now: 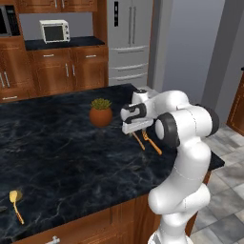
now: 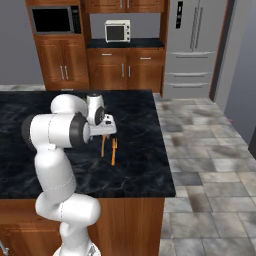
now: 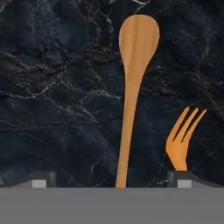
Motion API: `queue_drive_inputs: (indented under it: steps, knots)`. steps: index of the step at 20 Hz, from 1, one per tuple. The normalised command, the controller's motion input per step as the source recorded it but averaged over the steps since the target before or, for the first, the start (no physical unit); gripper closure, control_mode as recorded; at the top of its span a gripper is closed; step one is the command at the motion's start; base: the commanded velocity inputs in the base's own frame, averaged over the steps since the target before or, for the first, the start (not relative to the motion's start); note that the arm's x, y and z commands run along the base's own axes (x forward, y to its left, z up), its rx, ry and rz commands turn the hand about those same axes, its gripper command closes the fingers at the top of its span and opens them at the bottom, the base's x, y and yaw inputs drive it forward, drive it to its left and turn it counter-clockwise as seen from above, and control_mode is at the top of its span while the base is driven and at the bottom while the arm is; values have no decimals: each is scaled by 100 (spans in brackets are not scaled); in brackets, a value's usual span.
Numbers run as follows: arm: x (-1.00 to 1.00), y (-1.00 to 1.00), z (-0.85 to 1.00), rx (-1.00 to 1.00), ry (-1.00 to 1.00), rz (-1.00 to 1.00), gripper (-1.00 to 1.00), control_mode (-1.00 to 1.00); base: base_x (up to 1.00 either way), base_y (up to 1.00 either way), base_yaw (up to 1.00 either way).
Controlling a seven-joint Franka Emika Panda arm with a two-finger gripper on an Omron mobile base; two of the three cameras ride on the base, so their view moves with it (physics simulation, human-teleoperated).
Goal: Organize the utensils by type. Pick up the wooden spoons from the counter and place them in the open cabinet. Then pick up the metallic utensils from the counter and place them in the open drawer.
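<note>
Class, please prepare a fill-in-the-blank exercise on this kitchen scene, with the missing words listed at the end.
1. The hand hovers over a wooden ____ lying flat on the black counter.
2. Beside the spoon lies an orange ____ with three prongs.
3. The hand's two fingers stand ____, one on each side of the spoon's handle, gripping nothing.
4. The clay pot on the counter holds a small green ____.

Missing words: spoon; fork; open; plant
</note>
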Motion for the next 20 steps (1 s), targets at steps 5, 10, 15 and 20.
queue_drive_inputs:
  steps: [5, 10, 15, 20]
  knots:
    - [31, 0, -31, 0, 0, 0, -100, -100, 0, 0, 0]
    - [25, 0, -30, 0, 0, 0, -100, -100, 0, 0, 0]
    - [20, 0, -30, 0, 0, 0, -100, -100, 0, 0, 0]
    - [22, 0, -20, 0, 0, 0, -100, -100, 0, 0, 0]
